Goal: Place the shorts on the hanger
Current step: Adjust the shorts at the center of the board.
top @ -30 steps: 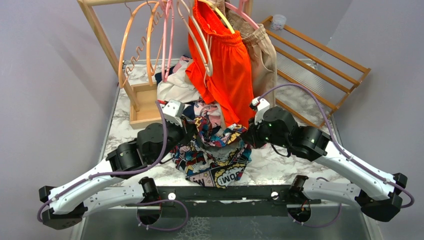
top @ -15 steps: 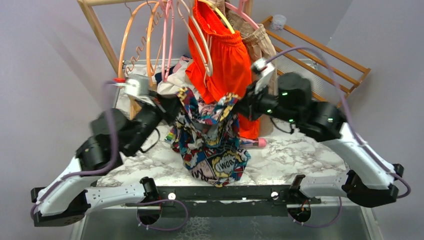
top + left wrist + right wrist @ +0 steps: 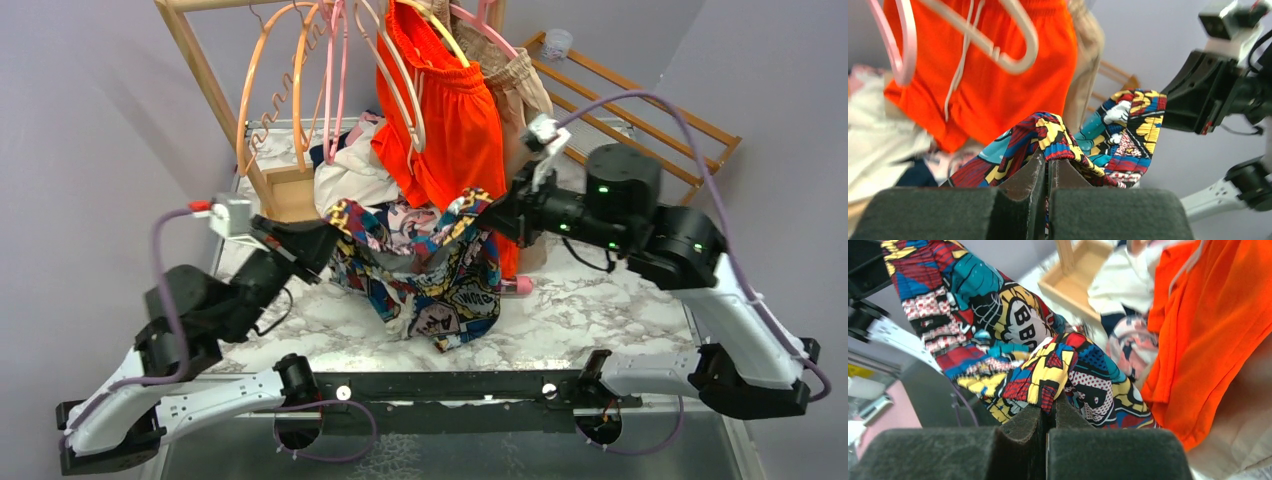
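The comic-print shorts (image 3: 425, 275) hang in the air, stretched between my two grippers, with the lower part dangling toward the table. My left gripper (image 3: 325, 238) is shut on the waistband's left end; in the left wrist view (image 3: 1048, 161) cloth sits pinched between the jaws. My right gripper (image 3: 490, 210) is shut on the right end, which also shows in the right wrist view (image 3: 1048, 407). The cream hanger (image 3: 402, 75) hangs on the rack in front of the orange shorts, above and behind the stretched shorts. It also shows in the left wrist view (image 3: 1015, 27).
A wooden rack (image 3: 195, 60) carries orange hangers (image 3: 265, 70), pink hangers (image 3: 335, 80), orange shorts (image 3: 455, 140) and beige shorts (image 3: 525, 110). A clothes pile (image 3: 355, 175) lies behind. A slatted wooden frame (image 3: 640, 120) leans at the right. A pink object (image 3: 518, 287) lies on the marble table.
Both grippers have risen and pulled apart, lifting the shorts off the table and stretching the waistband. The left arm has swung left; the right arm has moved up and right.
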Controlling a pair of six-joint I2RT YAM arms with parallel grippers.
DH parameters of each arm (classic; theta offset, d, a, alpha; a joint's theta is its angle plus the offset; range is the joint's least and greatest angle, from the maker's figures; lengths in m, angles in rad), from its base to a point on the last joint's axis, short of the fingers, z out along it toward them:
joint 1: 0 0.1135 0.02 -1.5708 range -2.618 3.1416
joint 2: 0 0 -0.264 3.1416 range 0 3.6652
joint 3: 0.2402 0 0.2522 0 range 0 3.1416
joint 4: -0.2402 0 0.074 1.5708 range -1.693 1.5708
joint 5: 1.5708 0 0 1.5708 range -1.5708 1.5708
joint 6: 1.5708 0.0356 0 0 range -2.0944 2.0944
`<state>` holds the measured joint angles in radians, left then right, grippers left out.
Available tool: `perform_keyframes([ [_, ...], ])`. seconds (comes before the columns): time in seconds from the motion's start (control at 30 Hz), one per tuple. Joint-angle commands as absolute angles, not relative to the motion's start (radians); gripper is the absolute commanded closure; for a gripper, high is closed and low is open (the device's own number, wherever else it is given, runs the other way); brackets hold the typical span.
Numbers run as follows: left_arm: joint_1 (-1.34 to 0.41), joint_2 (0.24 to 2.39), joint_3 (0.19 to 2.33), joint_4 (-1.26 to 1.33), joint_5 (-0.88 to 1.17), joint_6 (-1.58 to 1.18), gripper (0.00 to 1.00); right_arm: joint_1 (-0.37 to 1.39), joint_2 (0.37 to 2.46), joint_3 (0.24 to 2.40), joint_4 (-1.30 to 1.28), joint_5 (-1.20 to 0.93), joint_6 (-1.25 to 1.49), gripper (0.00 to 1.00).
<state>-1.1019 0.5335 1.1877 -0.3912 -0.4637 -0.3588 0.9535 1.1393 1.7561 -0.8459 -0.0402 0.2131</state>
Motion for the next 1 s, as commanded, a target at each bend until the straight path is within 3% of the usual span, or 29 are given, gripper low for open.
perform_keyframes([
  [0.0,-1.102,0.492,1.024,-0.425,-0.497,-0.511,1.00,0.950,1.195,1.671,-0.921,0.005,0.215,0.99],
  [0.27,-1.101,0.572,0.790,-0.547,-0.640,-0.808,1.00,0.948,1.243,1.330,-0.715,0.050,0.334,0.99],
  [0.57,-1.098,0.716,0.686,-0.629,-0.769,-0.863,1.00,0.875,1.274,1.099,-0.604,0.077,0.427,0.99],
  [0.67,-1.048,0.777,0.648,-0.571,-0.721,-0.839,1.00,0.845,1.305,1.064,-0.568,0.057,0.440,0.99],
  [0.77,-0.872,0.834,0.611,-0.464,-0.514,-0.772,1.00,0.834,1.336,1.040,-0.535,0.046,0.456,0.99],
  [0.87,-0.712,0.884,0.592,-0.403,-0.344,-0.745,1.00,0.831,1.342,1.013,-0.502,0.026,0.465,0.92],
  [0.97,-0.664,0.903,0.594,-0.377,-0.305,-0.743,1.00,0.831,1.319,0.978,-0.470,-0.021,0.473,0.74],
])
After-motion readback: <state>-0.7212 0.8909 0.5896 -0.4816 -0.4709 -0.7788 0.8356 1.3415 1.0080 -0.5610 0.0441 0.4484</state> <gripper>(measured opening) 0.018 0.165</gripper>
